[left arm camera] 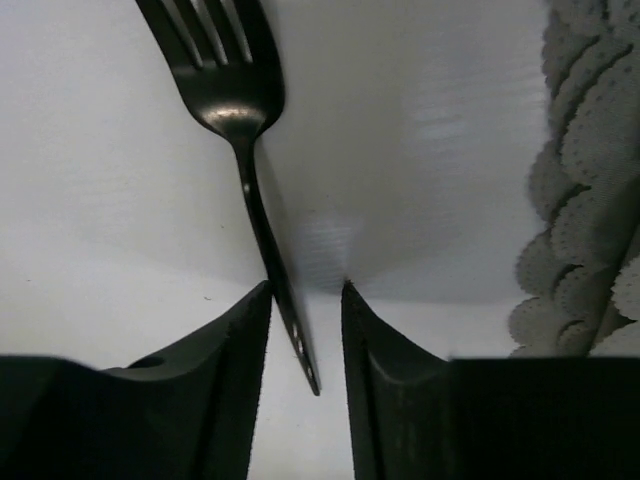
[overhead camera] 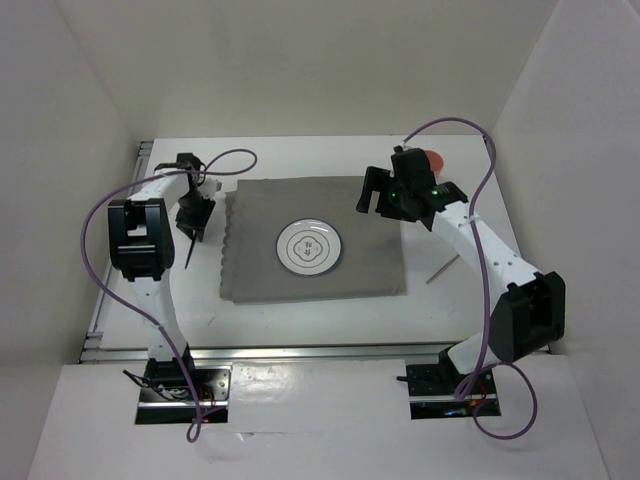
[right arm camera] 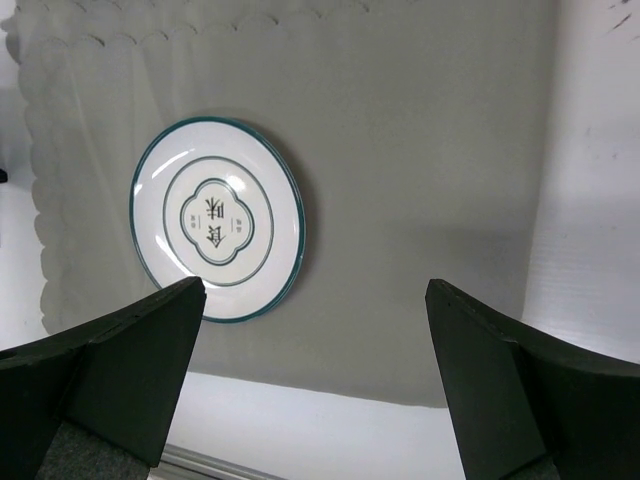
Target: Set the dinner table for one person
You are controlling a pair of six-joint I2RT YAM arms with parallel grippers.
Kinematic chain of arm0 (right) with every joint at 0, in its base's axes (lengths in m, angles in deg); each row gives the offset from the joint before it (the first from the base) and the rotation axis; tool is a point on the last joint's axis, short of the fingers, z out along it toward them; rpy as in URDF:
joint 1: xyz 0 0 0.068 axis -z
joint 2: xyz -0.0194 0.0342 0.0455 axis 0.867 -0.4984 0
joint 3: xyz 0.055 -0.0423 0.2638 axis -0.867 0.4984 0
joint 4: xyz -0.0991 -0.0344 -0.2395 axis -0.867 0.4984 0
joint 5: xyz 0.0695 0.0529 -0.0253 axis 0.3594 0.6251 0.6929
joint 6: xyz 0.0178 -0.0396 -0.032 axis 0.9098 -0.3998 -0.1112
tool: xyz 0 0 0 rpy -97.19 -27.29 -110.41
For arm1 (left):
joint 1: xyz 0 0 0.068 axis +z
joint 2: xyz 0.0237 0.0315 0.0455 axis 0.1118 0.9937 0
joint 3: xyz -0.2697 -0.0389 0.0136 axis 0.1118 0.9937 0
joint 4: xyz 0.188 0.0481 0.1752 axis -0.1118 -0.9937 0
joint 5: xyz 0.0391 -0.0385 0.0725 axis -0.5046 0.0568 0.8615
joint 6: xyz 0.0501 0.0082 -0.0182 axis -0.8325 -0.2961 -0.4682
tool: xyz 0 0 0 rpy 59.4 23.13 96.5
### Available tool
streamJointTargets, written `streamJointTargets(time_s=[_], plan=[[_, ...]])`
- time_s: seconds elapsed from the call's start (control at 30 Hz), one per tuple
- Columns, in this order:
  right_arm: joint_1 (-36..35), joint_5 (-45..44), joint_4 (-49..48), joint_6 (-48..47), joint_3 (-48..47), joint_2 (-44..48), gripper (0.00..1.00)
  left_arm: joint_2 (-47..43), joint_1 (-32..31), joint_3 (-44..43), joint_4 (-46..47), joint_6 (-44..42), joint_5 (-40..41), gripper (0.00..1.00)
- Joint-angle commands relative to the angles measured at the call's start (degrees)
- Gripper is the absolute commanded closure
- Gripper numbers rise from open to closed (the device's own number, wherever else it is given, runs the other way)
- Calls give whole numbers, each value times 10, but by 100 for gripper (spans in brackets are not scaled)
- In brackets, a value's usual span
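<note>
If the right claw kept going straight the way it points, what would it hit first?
Most likely the grey mat, on bare cloth beside the plate. Nothing shows between the right claw and it, though depth is unclear.

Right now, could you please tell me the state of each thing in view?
Mat: spread flat on the table.
Plate: empty, flat on the mat.
Fork: lying on the table left of the mat.
Left gripper: partly open, astride the fork's handle, not clamped.
Right gripper: wide open, empty, above the mat.
</note>
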Motion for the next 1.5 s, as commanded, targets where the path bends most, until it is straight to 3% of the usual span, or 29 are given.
streamJointTargets(time_s=[0.0,0.13,0.17,0.37,0.6,0.77,0.87,1.0,1.47], plan=[[2,-39,1,4,-3,47,1,63,9,-6,-24,23,-67,61],[2,-66,7,4,-3,66,1,74,14,-1,-11,30,-37,83],[7,-72,7,4,-3,81,1,74,14,6,-11,30,-37,100],[12,-61,0,4,8,87,1,37,31,11,-11,42,-64,100],[12,-83,26,37,13,82,1,-77,44,-41,-54,181,-124,100],[58,-105,87,82,25,47,1,-141,-25,-62,-73,267,-87,100],[110,-33,100,95,62,33,1,-141,-84,-68,-89,312,-81,100],[154,3,53,95,114,87,1,-110,-159,-46,-76,342,-87,100],[169,-8,65,84,121,88,1,2,-203,-40,-74,386,-34,100]])
